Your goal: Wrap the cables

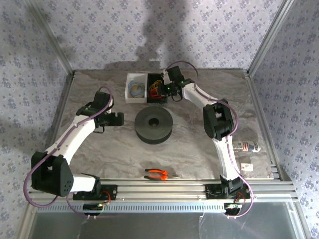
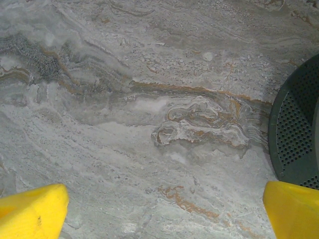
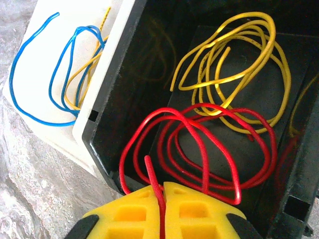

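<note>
**Right tool clenched on the long, thin red wire; left tool released over the grey marbled counter.**
Overhead, orange-handled pliers lie nearest the arm bases. A black perforated spool sits mid-counter, with the left tool near it. A white bin and a black bin stand touching at the far side. The right wrist view resolves the red wire coiled in the black bin, with one strand pinched. Yellow wire loops lie beyond it, and blue wire lies in the white bin.
</note>
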